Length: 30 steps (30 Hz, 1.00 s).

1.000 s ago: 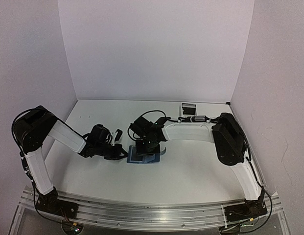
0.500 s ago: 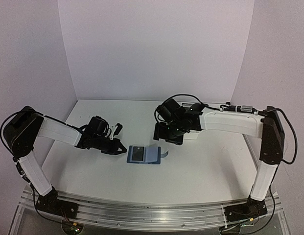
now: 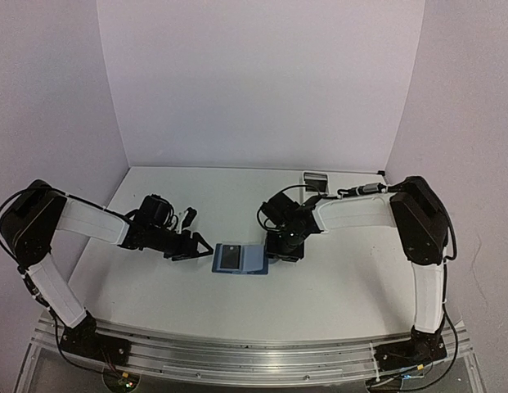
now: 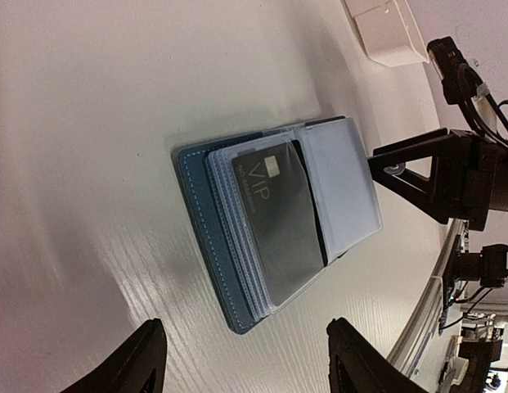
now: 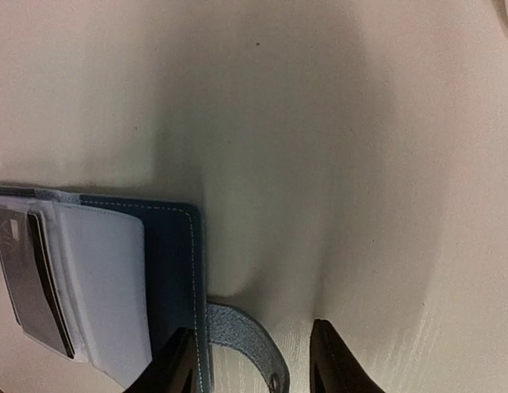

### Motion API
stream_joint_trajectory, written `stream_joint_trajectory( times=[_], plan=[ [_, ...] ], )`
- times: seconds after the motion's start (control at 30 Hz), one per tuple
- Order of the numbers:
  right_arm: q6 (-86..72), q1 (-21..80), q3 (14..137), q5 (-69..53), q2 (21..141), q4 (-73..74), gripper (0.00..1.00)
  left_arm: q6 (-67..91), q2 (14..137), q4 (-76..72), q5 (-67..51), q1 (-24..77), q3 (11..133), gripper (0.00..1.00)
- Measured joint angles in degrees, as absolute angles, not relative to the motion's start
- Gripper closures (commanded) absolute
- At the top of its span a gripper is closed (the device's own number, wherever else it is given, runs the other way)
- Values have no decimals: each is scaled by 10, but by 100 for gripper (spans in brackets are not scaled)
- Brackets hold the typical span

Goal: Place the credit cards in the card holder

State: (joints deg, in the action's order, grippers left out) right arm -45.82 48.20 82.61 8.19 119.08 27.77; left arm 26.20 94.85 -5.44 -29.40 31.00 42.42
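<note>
Left gripper (image 3: 194, 245) has just let go! 1 second ago it was pinched shut at the 9 o'clock edge of the holder (image 3: 255, 260). Now its fingers (image 4: 146, 360) stand spread, nothing between them, just off that same edge.

And the right gripper (image 3: 284, 249) is back. It sat over the holder 1 second ago and swung off toward the tray (image 3: 315, 179) at 1 o'clock. Now it hangs at the holder's 3 o'clock side. Its fingers (image 5: 334, 360) are apart too, straddling the tab (image 5: 245, 337) without, as far as I can tell, pinching it.

The holder lies open and flat at the middle of the table (image 3: 343, 286), between the 2 grippers. 1 dark card (image 4: 274, 219) shows in the top sleeve of its 9 o'clock half, lettering up. The sleeve (image 4: 345, 184) beside it looks empty.

My read: 1 card is in, and both grippers have freed up. The right one's place over the tab suggests either steadying the holder or shutting it, and I can't say which. Whether the tray holds more cards is too small to tell from up top. If it does, the job isn't done.
</note>
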Motion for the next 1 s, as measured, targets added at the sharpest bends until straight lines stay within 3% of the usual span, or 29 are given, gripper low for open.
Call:
stream_joint_trajectory(
  times=[0.13, 0.63, 0.83, 1.0],
  plan=[
    [-455, 479, 825, 73, 1191, 259, 96, 289, 960, -73, -304, 311, 422, 22],
    [-439, 479, 846, 33, 1227, 226, 97, 365, 1023, -188, -316, 317, 418, 14],
    [-440, 482, 854, 23, 1237, 203, 99, 389, 1038, -237, -331, 317, 411, 28],
    [-440, 486, 860, 21, 1240, 203, 100, 395, 1045, -248, -347, 315, 410, 34]
  ],
)
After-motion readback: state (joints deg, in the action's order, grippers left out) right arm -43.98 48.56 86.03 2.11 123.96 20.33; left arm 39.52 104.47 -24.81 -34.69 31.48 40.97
